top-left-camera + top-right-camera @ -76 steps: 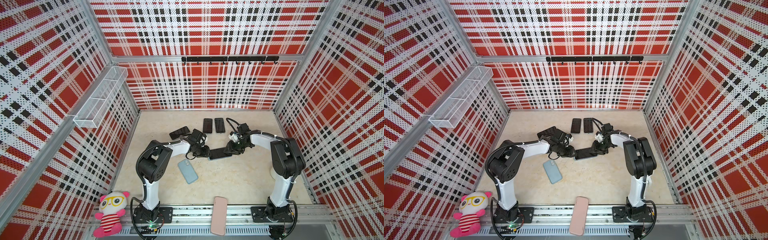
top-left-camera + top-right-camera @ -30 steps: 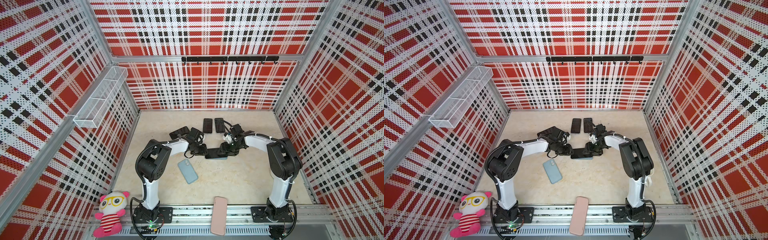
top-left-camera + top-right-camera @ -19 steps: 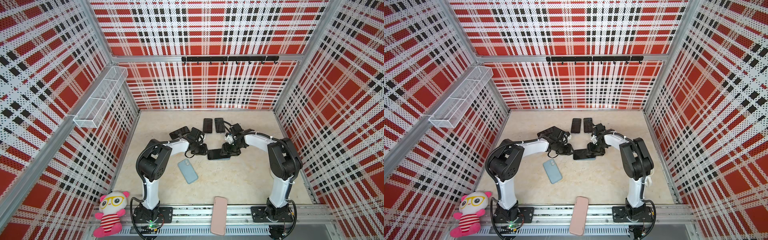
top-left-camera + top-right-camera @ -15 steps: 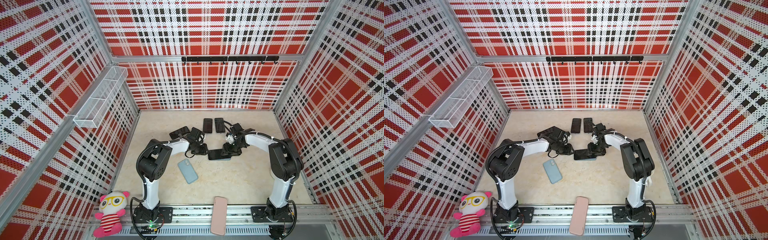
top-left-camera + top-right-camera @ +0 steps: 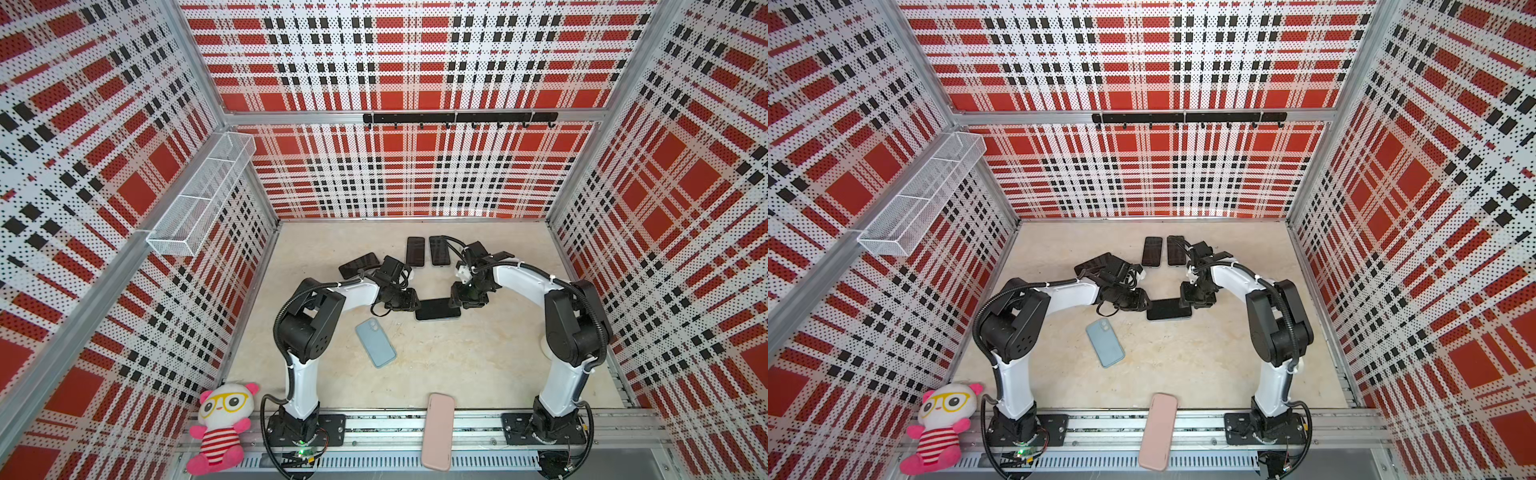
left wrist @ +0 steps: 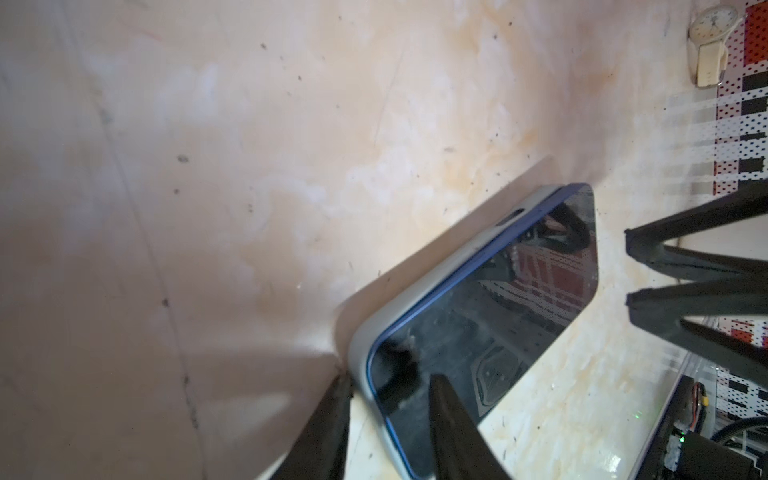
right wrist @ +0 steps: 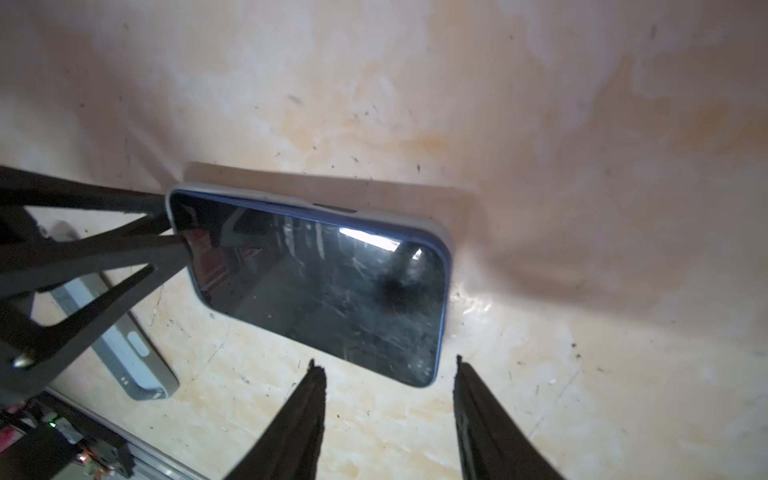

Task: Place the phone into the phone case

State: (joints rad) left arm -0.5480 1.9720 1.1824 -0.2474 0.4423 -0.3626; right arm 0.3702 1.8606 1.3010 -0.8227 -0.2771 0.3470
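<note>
In both top views the phone (image 5: 437, 309) (image 5: 1169, 309) lies flat, screen up, at the middle of the table (image 5: 457, 374). The left gripper (image 5: 417, 306) is at one short end and the right gripper (image 5: 454, 301) at the other. A pale blue case (image 5: 376, 343) lies nearer the front, a pink case (image 5: 436, 432) rests on the front rail, and three dark phones (image 5: 415, 251) lie at the back. From up there neither gripper's stance can be read. The left wrist view shows more: the phone (image 6: 498, 324) sits in the grey phone case (image 6: 436, 278), blue edge just above the wall. The left gripper (image 6: 390, 376) straddles one corner, narrowly parted, one finger outside the case wall and the other over the glass; I cannot tell whether it truly clamps. A cream wristwatch (image 6: 712, 20) by the wall appears here too, though the right arm partly hides it in the top views. The right wrist view shows the right gripper (image 7: 386, 365) released, fingers spread at the phone's near end and holding nothing. It also shows the left gripper's (image 7: 176, 224) fingers meeting the case's (image 7: 232, 195) far corner.
</note>
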